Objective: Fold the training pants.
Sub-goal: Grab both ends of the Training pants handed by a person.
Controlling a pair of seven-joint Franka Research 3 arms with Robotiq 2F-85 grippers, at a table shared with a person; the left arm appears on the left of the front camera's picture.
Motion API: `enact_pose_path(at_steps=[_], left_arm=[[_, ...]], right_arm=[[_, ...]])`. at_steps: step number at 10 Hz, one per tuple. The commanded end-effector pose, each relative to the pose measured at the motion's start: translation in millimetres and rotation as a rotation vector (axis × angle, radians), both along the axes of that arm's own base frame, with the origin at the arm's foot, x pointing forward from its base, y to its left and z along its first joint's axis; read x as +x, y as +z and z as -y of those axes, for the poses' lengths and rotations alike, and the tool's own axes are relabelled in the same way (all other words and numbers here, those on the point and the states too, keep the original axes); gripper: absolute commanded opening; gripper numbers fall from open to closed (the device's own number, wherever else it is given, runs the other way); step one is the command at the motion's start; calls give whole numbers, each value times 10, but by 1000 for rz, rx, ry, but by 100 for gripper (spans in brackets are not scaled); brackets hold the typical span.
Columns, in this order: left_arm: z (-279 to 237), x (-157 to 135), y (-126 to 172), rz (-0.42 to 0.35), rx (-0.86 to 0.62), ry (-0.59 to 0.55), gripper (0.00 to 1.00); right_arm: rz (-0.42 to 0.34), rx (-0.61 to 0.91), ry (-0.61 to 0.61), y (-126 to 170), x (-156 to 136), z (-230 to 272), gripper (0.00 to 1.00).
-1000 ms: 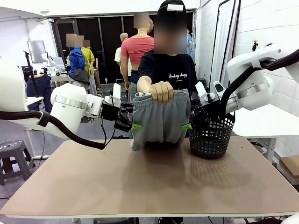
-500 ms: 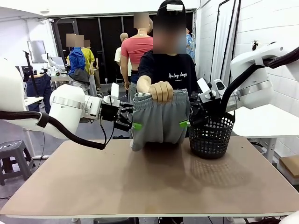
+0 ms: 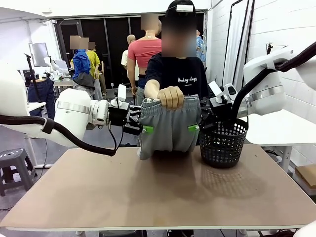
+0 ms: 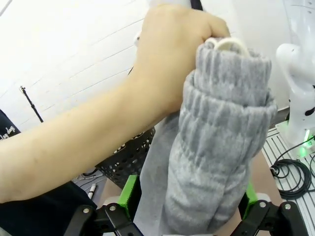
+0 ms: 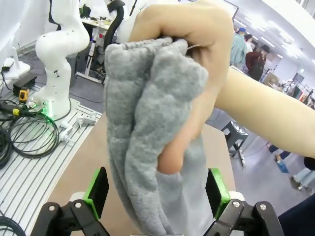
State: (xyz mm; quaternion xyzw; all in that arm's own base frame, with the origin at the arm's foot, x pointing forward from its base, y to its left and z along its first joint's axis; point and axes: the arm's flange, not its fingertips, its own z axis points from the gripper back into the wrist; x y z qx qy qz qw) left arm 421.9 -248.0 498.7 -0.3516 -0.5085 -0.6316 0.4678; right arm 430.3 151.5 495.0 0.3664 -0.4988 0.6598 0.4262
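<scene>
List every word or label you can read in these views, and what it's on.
"Analog days", second word uncertain: white script on the chest of the person's black T-shirt.
White patch on the person's black cap: too small to read.
Light grey soft fabric training pants and black mesh plastic basket: no print visible.

- The person's black T-shirt (image 3: 178, 74) carries white script across the chest, seemingly "Analog days".
- The white patch on the black cap (image 3: 184, 7) is too small to read.
</scene>
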Motion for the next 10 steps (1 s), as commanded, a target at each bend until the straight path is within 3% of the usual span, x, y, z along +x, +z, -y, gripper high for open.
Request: enact_pose_path(at_steps=[1,4,5,6,9,10], left_arm=[[20,26,-8,-7,-37,-22,100],[99,-6,19,-3,-49,-58,100],[109,-14,14,-7,-58,-62,93],[104,-17,13,-7,-64,-51,73],[89,10,21,-36,-95,-33,14],[88,6,26,-47,-111,-34,0]], right_arm=[[-7,33,-7,6,115,-74,100],[-17,42,7,9,145,-133,100],[-14,60,16,4,144,-129,100],[-14,74,19,9,128,-121,88],[-40,100,38,16,111,-66,29],[-49,104,52,38,86,-64,9]])
